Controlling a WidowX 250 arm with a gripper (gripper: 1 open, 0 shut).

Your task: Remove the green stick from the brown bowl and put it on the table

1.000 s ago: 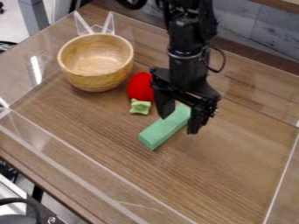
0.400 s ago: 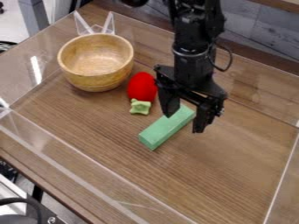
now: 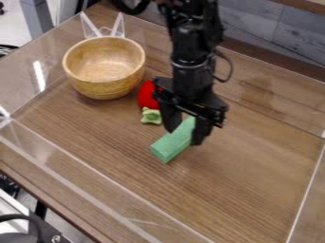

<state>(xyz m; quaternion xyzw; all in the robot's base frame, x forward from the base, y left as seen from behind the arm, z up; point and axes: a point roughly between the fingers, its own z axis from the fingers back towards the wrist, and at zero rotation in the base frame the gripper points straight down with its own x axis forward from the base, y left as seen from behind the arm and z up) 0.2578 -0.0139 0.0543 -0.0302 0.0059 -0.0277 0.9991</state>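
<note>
The green stick (image 3: 170, 146) lies flat on the table (image 3: 241, 190), slanting from lower left to upper right, outside the brown bowl (image 3: 105, 66). The bowl stands at the back left with nothing showing inside it. My gripper (image 3: 185, 125) points straight down over the stick's far end. One finger is on each side of that end, low at the tabletop and closed in on it. The fingers and wrist hide the end itself.
A red rounded object (image 3: 148, 92) sits between the bowl and the gripper, half hidden by the arm. A tiny pale-green lumpy piece (image 3: 151, 117) lies just left of the fingers. Low clear plastic walls (image 3: 51, 166) border the table.
The gripper shifted left and sank onto the stick's far end, and its fingers drew closer together. The stick and bowl have not moved.
</note>
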